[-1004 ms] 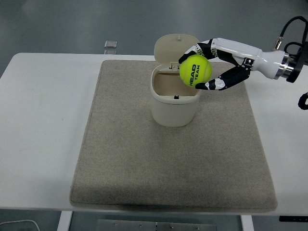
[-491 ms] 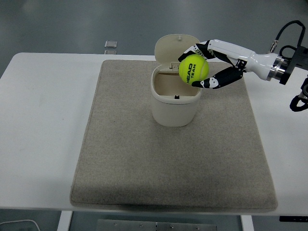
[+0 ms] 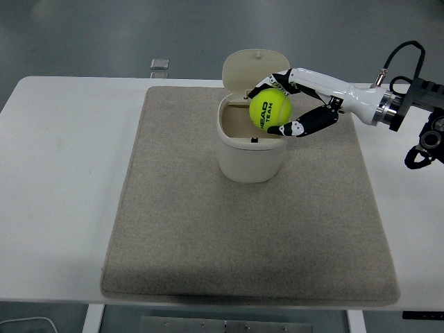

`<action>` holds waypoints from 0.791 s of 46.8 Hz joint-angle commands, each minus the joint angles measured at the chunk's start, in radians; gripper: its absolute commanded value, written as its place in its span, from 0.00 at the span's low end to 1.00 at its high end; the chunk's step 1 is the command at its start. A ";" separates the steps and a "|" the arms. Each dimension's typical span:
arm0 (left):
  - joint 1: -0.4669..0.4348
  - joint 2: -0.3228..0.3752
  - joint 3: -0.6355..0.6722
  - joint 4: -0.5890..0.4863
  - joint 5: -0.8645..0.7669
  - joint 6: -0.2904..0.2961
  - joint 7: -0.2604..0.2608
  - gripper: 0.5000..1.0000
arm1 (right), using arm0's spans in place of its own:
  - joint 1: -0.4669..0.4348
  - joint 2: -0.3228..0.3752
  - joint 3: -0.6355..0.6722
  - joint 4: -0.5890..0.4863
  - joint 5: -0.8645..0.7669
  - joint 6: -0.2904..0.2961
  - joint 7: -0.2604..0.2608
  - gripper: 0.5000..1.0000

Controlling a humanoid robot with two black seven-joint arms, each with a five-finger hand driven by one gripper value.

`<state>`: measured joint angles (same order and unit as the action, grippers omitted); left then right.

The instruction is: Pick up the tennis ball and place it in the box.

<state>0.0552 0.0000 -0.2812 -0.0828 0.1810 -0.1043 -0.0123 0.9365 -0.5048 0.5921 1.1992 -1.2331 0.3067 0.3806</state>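
Tennis ball (image 3: 270, 111) now lower, over box (image 3: 251, 149)

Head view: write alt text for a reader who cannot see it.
The robot's right hand holds a yellow-green tennis ball over the open mouth of a cream box whose hinged lid stands raised behind it. The box stands on a beige mat covering a white table. A small pale object lies at the table's far edge.

The only readable text is on the yellow-green tennis ball (image 3: 270, 110): the words "HEAD TEAM" printed in black capital letters, running at a slant across the side of the ball facing the camera.
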 commanded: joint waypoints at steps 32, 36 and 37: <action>0.000 0.000 0.001 0.000 0.000 0.000 0.000 0.98 | -0.016 0.005 0.000 -0.004 0.001 -0.012 -0.017 0.50; 0.000 0.000 0.001 0.000 0.000 0.000 0.000 0.98 | -0.016 0.005 0.002 -0.006 0.001 -0.011 -0.017 0.51; 0.000 0.000 0.001 0.000 0.000 0.000 0.000 0.98 | -0.016 0.005 0.002 -0.006 0.001 -0.011 -0.017 0.52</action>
<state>0.0552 0.0000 -0.2812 -0.0828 0.1810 -0.1043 -0.0123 0.9195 -0.5001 0.5921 1.1935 -1.2318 0.2949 0.3636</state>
